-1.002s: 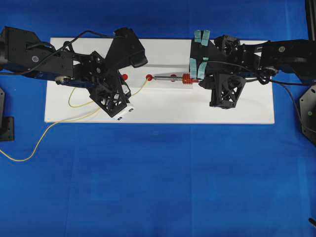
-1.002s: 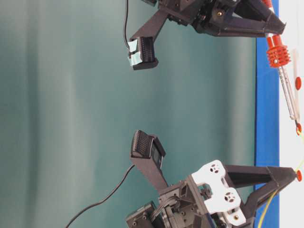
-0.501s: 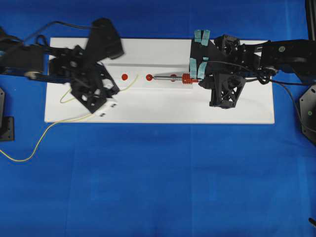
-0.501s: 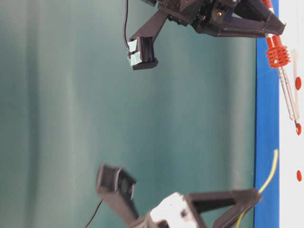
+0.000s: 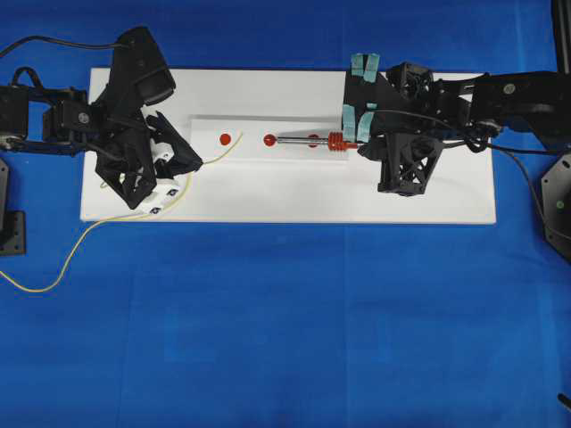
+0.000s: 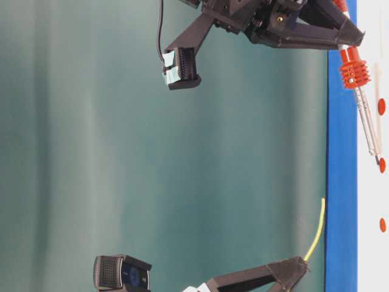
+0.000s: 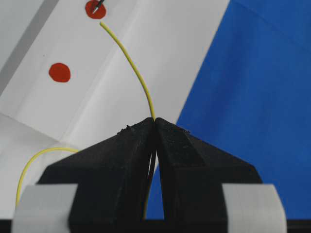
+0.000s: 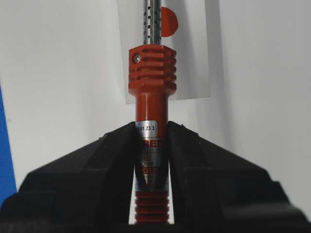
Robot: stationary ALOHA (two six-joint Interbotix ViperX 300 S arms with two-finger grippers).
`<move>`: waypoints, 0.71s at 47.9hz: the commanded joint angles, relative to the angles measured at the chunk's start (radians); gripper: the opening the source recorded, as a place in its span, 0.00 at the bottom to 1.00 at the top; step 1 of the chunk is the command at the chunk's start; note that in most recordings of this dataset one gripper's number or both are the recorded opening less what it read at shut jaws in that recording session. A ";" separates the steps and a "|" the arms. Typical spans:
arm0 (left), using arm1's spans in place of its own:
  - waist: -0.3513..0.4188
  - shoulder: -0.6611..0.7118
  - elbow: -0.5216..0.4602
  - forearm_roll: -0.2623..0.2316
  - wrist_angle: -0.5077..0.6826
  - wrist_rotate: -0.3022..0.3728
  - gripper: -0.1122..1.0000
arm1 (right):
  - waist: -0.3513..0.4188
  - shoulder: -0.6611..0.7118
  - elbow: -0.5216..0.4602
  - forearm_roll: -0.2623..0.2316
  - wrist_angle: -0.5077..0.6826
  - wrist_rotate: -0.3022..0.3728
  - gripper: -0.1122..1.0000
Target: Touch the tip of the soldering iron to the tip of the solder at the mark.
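The soldering iron [image 5: 303, 139] slants down over the white board, its red ribbed handle [image 8: 151, 77] clamped in my shut right gripper [image 8: 151, 130]. Its dark tip rests on the middle red mark [image 5: 269, 139]. My left gripper [image 7: 154, 120] is shut on the thin yellow solder [image 7: 132, 65] and stands near the board's left end [image 5: 192, 160]. The solder's free end [image 5: 239, 135] points toward the iron's tip and stops short of it, between two marks. In the table-level view the solder [image 6: 315, 234] hangs well above the board, apart from the iron [image 6: 366, 118].
The white board [image 5: 268, 196] lies on a blue cloth. A second red mark [image 5: 225, 138] is left of the iron's tip, and a third [image 8: 168, 22] sits under the shaft. Slack solder trails off the board's front edge.
My left gripper has swung left and lifted, pulling the solder's end back from the middle mark and up off the board. The right gripper and iron have stayed put.
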 commanded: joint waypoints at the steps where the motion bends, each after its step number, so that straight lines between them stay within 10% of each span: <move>1: -0.003 -0.015 -0.011 0.003 -0.005 0.000 0.13 | -0.006 -0.032 -0.014 -0.003 0.006 -0.002 0.16; 34: -0.003 -0.011 -0.015 0.003 0.018 -0.002 0.13 | -0.069 -0.448 0.193 -0.006 0.170 0.018 0.16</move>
